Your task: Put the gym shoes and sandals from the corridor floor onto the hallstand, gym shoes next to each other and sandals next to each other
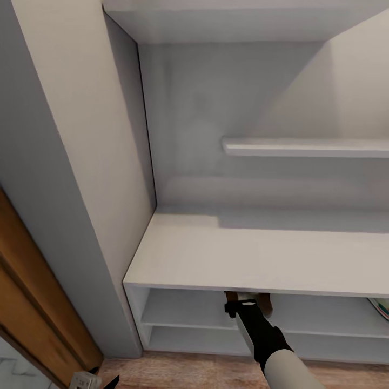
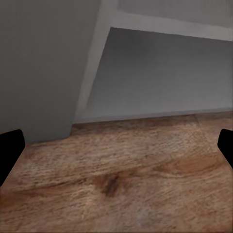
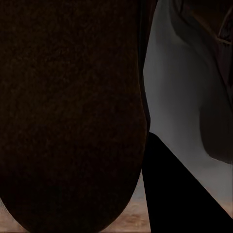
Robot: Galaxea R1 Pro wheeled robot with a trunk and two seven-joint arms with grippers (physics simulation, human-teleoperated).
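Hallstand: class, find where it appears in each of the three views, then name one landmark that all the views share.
Head view: the hallstand spans the middle, with its bench top over open shelf rows.
Left wrist view: its grey panels rise behind the planks.
Right wrist view: a pale shelf surface shows beside the dark sandal.
Shared landmark: the corridor floor.

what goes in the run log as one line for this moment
right gripper: at upper open shelf, dark-brown sandal at fingers | left gripper: open over wood floor | white hallstand
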